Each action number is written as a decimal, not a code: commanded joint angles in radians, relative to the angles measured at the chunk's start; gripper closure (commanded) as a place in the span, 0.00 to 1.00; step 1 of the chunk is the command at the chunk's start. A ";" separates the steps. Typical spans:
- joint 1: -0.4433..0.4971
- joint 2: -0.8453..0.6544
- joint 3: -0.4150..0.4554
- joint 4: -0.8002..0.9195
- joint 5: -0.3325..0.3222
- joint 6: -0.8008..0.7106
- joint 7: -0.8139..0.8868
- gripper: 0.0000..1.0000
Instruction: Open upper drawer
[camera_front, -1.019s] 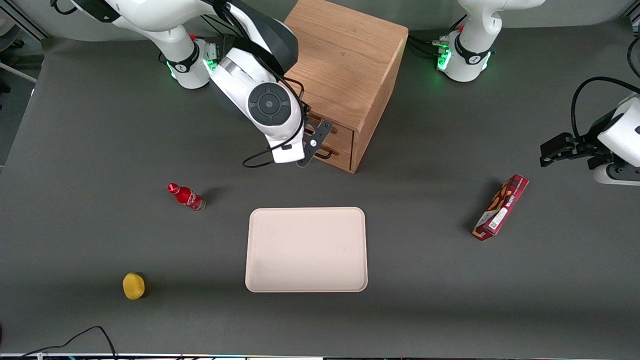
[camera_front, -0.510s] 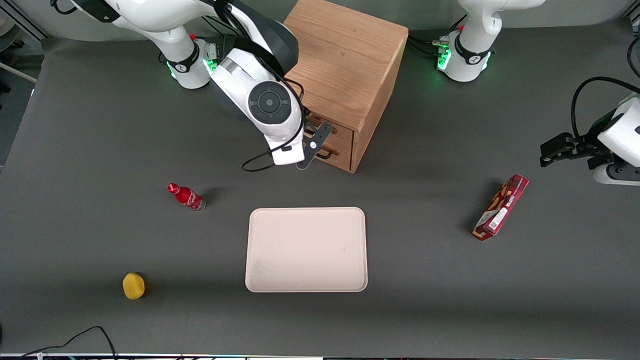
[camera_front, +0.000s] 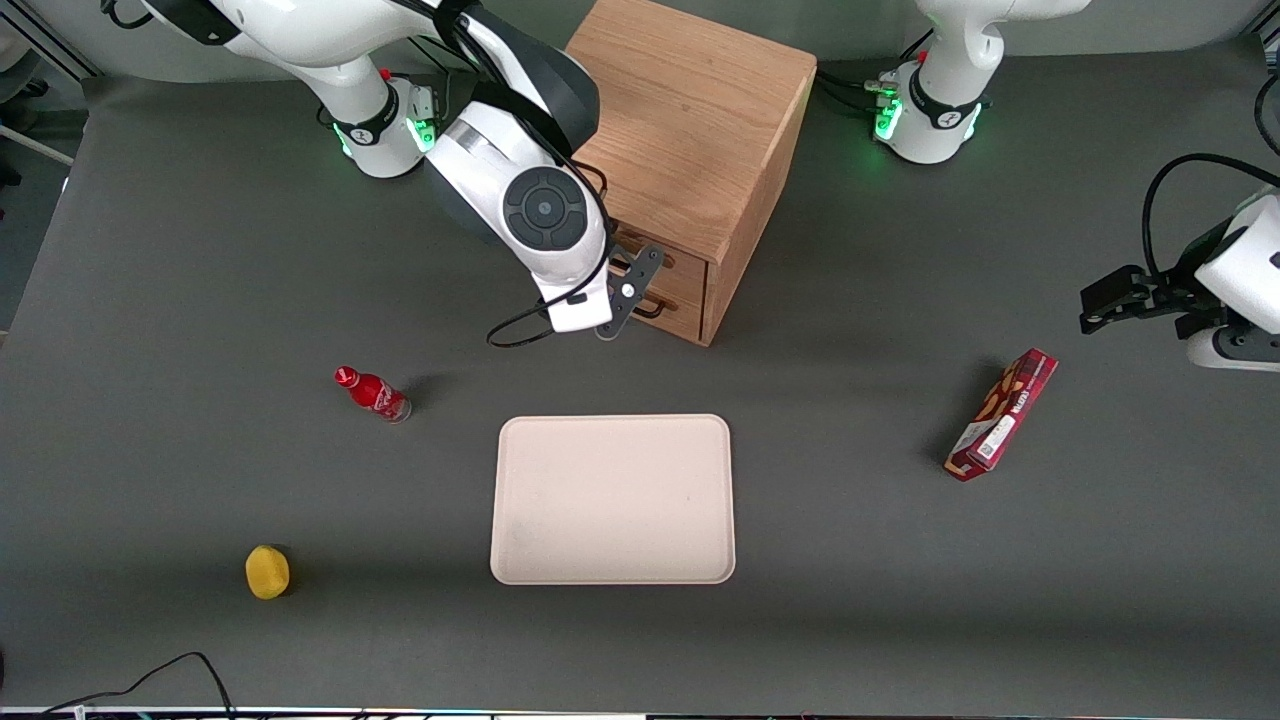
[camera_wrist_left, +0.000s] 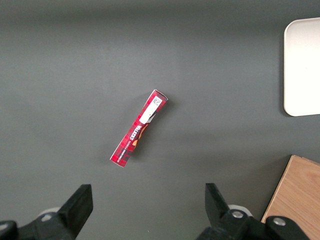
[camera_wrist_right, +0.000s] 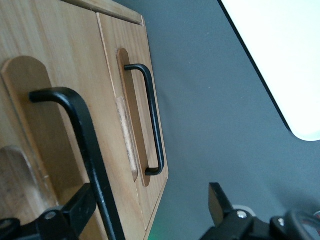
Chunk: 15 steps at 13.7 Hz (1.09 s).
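I've got the end effector parked right in front of the oak cabinet, fingers spread apart with the black bar handle of the upper drawer running between them, nothing clamped yet as far as I can see. On the wrist cam the upper drawer sits flush in the cabinet face, so it's shut, and the lower drawer with its own black handle is just beside it, also closed. From the front cam the arm's wrist blocks most of the drawer fronts (annoying, as usual). The rest of the tabletop: a cream tray nearer the front camera than the cabinet, a small red bottle and a yellow lemon-ish thing toward the working arm's end, and a red snack box toward the parked arm's end.
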 joint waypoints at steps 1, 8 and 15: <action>-0.004 -0.012 0.006 -0.033 -0.021 0.041 -0.020 0.00; -0.010 0.001 -0.003 -0.033 -0.026 0.082 -0.022 0.00; -0.044 0.011 -0.005 -0.035 -0.059 0.090 -0.045 0.00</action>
